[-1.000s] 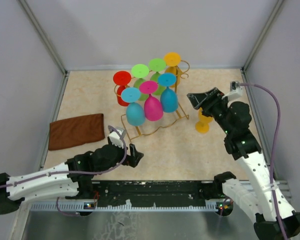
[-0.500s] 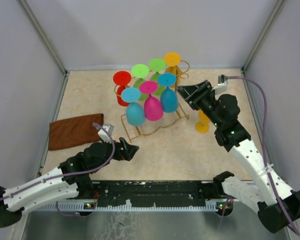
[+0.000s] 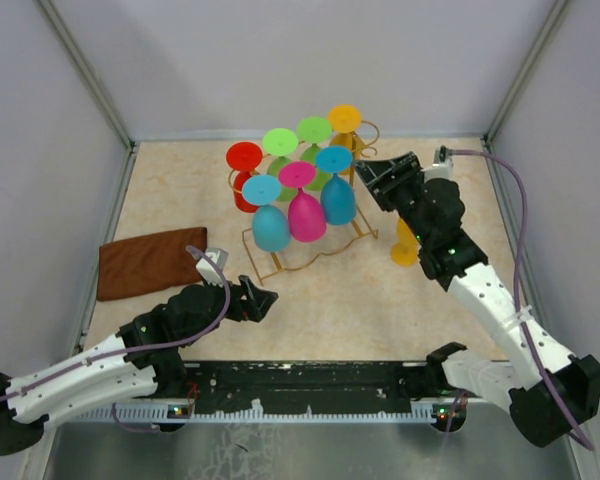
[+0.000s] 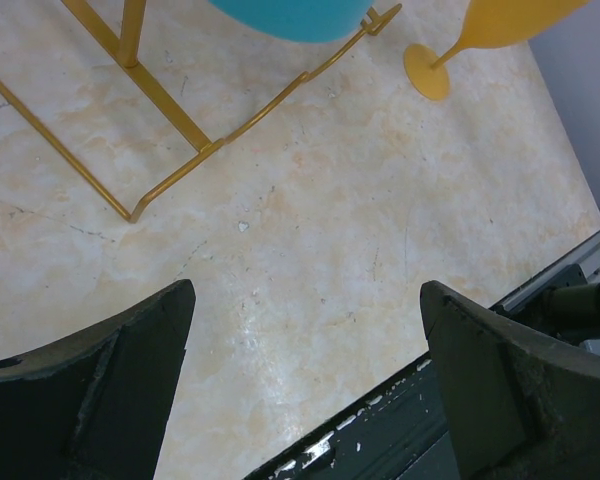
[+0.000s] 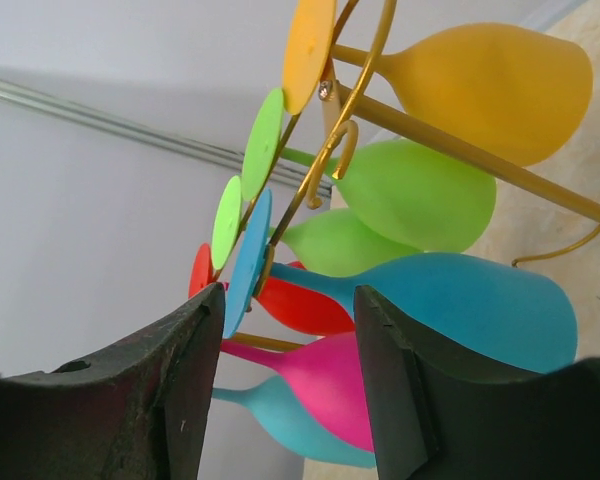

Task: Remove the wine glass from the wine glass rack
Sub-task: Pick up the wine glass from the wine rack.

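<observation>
I am treating the blue glass (image 5: 460, 300) as light, rigid, slick and breakable. It is hanging bowl-down by its foot at the rack (image 4: 170, 112) rail's end, so I am judging the stem the best hold.

The right gripper (image 5: 288, 300) jaws are standing parted and empty just short of it. The left gripper (image 4: 308, 300) jaws are hanging fully released.

The worktop (image 4: 310, 200) is lying flat, and the pink glass (image 3: 306, 215) is crowding close.

The left arm lies low and stretched forward, the left hand (image 3: 260, 298) spread wide (fingers (image 4: 100, 390) well apart). The right arm reaches up and forward, the right hand (image 3: 365, 185) half parted.
</observation>
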You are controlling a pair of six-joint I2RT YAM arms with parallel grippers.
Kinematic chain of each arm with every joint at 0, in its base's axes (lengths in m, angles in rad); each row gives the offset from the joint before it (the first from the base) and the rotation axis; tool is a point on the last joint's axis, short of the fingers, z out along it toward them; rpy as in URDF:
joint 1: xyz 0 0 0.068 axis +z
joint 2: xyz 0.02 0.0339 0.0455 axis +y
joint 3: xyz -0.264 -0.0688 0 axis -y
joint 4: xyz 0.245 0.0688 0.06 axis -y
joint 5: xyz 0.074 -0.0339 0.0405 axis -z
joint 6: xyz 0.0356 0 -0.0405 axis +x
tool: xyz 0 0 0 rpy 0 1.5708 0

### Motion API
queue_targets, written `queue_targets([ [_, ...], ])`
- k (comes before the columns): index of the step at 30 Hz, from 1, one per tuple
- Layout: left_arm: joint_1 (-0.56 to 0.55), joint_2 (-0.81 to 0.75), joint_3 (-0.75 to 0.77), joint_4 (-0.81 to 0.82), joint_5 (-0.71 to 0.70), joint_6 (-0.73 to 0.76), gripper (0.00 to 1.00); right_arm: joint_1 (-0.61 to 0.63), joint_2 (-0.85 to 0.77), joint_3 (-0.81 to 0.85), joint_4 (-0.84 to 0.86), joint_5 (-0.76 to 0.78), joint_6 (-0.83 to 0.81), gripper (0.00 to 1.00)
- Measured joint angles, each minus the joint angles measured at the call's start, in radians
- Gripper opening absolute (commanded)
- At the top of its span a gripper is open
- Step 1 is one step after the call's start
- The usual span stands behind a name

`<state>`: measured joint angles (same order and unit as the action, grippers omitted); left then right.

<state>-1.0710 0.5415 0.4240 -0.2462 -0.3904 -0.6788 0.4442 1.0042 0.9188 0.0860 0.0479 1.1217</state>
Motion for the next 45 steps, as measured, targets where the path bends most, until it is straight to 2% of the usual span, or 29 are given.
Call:
queue_targets([
  [4, 0.0, 0.0, 0.0, 0.003, 0.007, 0.01, 0.99, 0.0, 0.045, 0.018, 0.013, -0.022, 0.002, 0.55],
  [12, 0.0, -0.002, 0.0, 0.005, 0.013, 0.029, 0.99, 0.005, 0.072, 0.046, 0.049, -0.034, -0.001, 0.38],
  [17, 0.0, -0.007, 0.0, 0.013, 0.019, 0.042, 0.99, 0.005, 0.094, 0.046, 0.059, -0.039, 0.021, 0.37],
  [22, 0.0, -0.007, 0.0, 0.014, 0.025, 0.049, 0.99, 0.005, 0.103, 0.046, 0.064, -0.04, 0.027, 0.3],
  [34, 0.0, 0.013, 0.0, 0.016, 0.024, 0.046, 0.99, 0.005, 0.117, 0.046, 0.08, -0.042, 0.068, 0.21],
  [45, 0.0, 0.053, 0.006, 0.014, -0.005, -0.024, 0.99, 0.005, 0.118, 0.045, 0.108, -0.042, 0.114, 0.15],
])
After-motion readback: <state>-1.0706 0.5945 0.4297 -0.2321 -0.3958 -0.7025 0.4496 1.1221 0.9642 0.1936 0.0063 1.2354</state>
